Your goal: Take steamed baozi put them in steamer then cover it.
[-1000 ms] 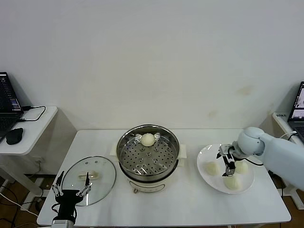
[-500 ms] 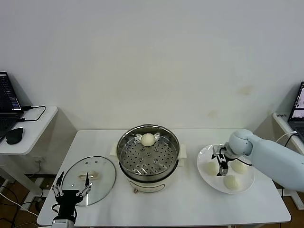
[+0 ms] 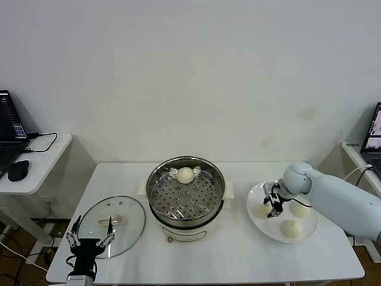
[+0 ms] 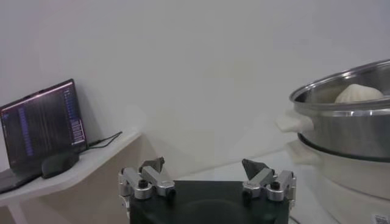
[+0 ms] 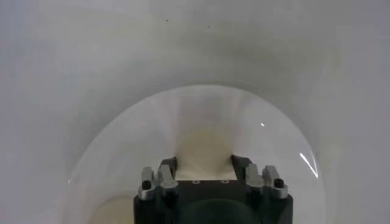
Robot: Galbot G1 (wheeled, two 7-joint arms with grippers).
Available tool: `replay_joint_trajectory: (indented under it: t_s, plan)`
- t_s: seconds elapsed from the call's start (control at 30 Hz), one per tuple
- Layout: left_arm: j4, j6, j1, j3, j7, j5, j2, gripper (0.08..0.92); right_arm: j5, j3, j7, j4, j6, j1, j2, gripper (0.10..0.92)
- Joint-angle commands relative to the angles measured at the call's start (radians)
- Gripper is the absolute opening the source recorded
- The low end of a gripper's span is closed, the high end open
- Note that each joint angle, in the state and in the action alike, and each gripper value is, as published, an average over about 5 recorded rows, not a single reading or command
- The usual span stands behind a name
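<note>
One small, round, cream-white steamed baozi point(image 3: 264, 208) lies on the left part of a flat white round plate point(image 3: 257, 221) at the right side of the white table point(image 3: 238, 256). The right gripper point(image 3: 274, 207) is lowered onto this bun; in the right wrist view its two fingers are closing around the bun's sides point(image 5: 206, 150), not yet gripping it, while it rests on the plate. Two further cream-white buns lie on the same plate: one at the far right point(image 3: 301, 208), one at the near side point(image 3: 290, 228). A fourth bun point(image 3: 186, 174) sits inside the round, shiny stainless-steel steamer point(image 3: 186, 189), against its far wall on the perforated bottom. The steamer stands on a cream-white electric base at the table's centre, uncovered. The round clear glass cover point(image 3: 112, 224) with a metal rim and cream rectangular handle lies flat on the table to the left of the steamer. The left gripper point(image 3: 89, 241) is parked at the near left edge, beside the cover, with its fingers spread wide and nothing between them.
</note>
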Motion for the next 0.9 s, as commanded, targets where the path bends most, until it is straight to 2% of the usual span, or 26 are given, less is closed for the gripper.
replay_joint_trajectory:
  t_s: [0.03,0.27,0.5,0.7,0.9]
  plan:
    - [-0.001,0.000,0.001,0.001,0.000,0.001,-0.001,0.823,0.007,0.003,-0.004,0.003,0.000,0.008,-0.001,0.493]
    - [-0.008,0.000,0.002,0.002,0.001,0.002,0.001,0.823,0.100,-0.046,-0.024,0.110,-0.018,0.166,-0.098,0.508]
    - [-0.014,0.000,0.000,0.001,0.003,-0.001,0.008,0.823,0.281,-0.210,-0.034,0.177,-0.050,0.492,-0.140,0.509]
    - [-0.004,0.000,-0.010,0.001,0.003,-0.004,0.011,0.823,0.480,-0.380,-0.009,0.262,-0.124,0.781,-0.049,0.517]
    - [-0.001,0.000,-0.023,0.002,0.004,-0.006,0.013,0.823,0.676,-0.440,0.090,0.314,-0.246,0.846,0.142,0.518]
